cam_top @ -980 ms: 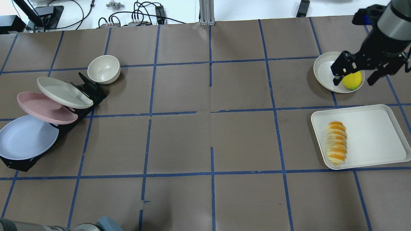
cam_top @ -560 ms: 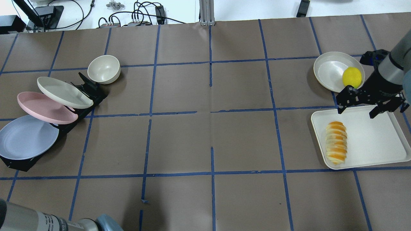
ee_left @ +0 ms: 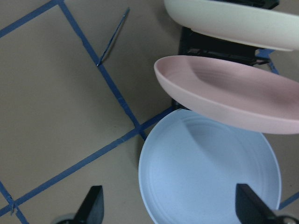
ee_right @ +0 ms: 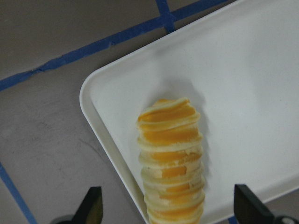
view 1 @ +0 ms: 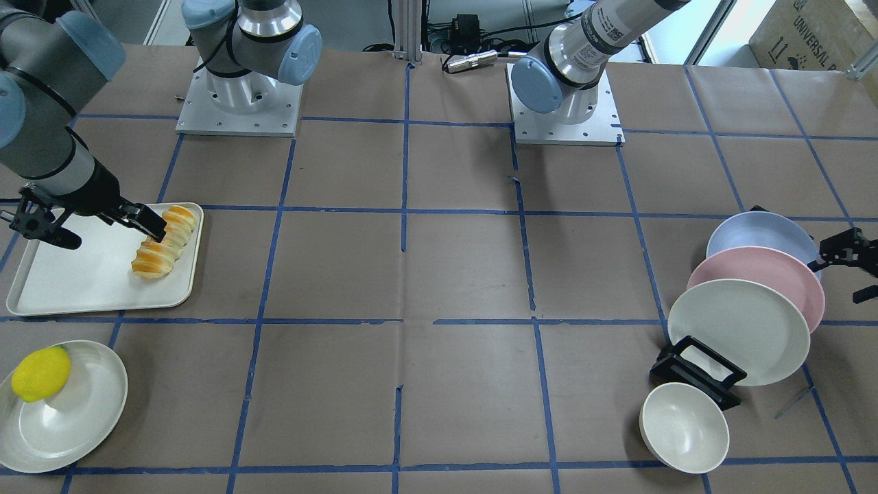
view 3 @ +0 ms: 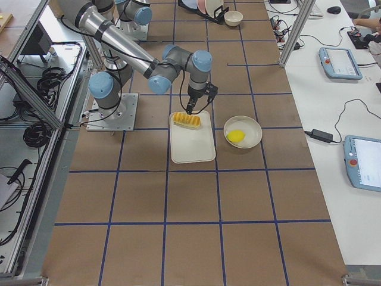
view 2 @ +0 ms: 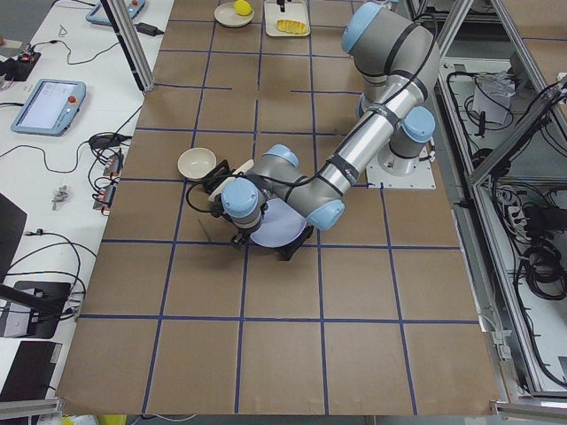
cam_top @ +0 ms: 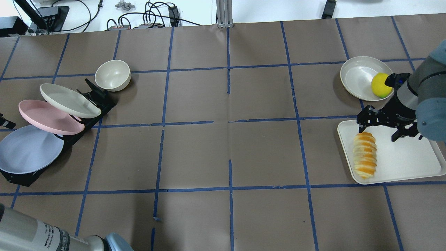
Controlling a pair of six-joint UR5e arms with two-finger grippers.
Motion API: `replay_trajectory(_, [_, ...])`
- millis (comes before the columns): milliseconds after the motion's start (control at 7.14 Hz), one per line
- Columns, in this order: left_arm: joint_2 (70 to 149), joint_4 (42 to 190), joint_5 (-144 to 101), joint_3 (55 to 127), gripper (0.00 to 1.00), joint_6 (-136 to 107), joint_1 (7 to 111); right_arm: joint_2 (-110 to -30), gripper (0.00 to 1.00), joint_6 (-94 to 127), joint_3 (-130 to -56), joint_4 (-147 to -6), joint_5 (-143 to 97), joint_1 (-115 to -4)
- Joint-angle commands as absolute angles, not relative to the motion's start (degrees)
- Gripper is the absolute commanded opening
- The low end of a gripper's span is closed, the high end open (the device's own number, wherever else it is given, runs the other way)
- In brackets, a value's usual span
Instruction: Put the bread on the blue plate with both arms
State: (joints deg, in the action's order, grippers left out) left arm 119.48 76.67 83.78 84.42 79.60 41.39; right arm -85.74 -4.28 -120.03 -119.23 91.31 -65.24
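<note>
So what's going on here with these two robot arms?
The right gripper, fingers open, is over one end of the ridged orange-and-cream toy bread loaf, which lies on the white rectangular tray. The left gripper, also open, hovers by the pale blue round plastic plate, which leans in the black rack. Nothing is gripped yet.
</note>
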Motion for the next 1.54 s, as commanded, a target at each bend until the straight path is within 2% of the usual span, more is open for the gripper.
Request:
replay_trajectory(0, [122.3, 76.6, 84.2, 85.1, 1.0, 79.5, 40.9, -80.6, 1.0, -4.0, -124.4, -131.6, 91.5, -65.2])
replay_trajectory(420, [124.3, 76.6, 84.3, 85.3, 1.0, 79.3, 39.3, -78.9, 1.0, -3.9, -126.6, -132.5, 92.5, -65.3])
replay_trajectory(560, [125.1, 76.6, 84.3, 85.2, 0.94, 79.4, 37.3, -78.9, 1.0, -3.9, -127.3, -132.4, 92.5, -65.3])
replay_trajectory(840, [125.1, 76.7, 84.4, 85.3, 0.3, 78.9, 37.2, -78.9, 0.97, -4.1, -127.4, -131.8, 92.6, -65.3])
replay_trajectory(980, [124.7, 76.7, 84.6, 85.2, 0.16, 78.7, 37.4, -78.9, 0.82, -5.4, -127.2, -131.7, 92.5, -65.3])
replay_trajectory(1120, [124.3, 76.8, 84.7, 85.2, 0.11, 77.8, 37.6, -79.4, 0.29, -6.2, -127.0, -131.7, 92.4, -65.3])
replay_trajectory(1260, [124.1, 76.8, 85.7, 85.1, 0.1, 76.8, 37.9, -79.6, 0.07, -6.3, -127.1, -130.9, 92.2, -65.2])
replay_trajectory(1400, [124.0, 76.9, 85.8, 84.3, 0.08, 76.6, 38.7, -79.7, 0.06, -6.5, -127.3, -130.6, 92.2, -65.2])
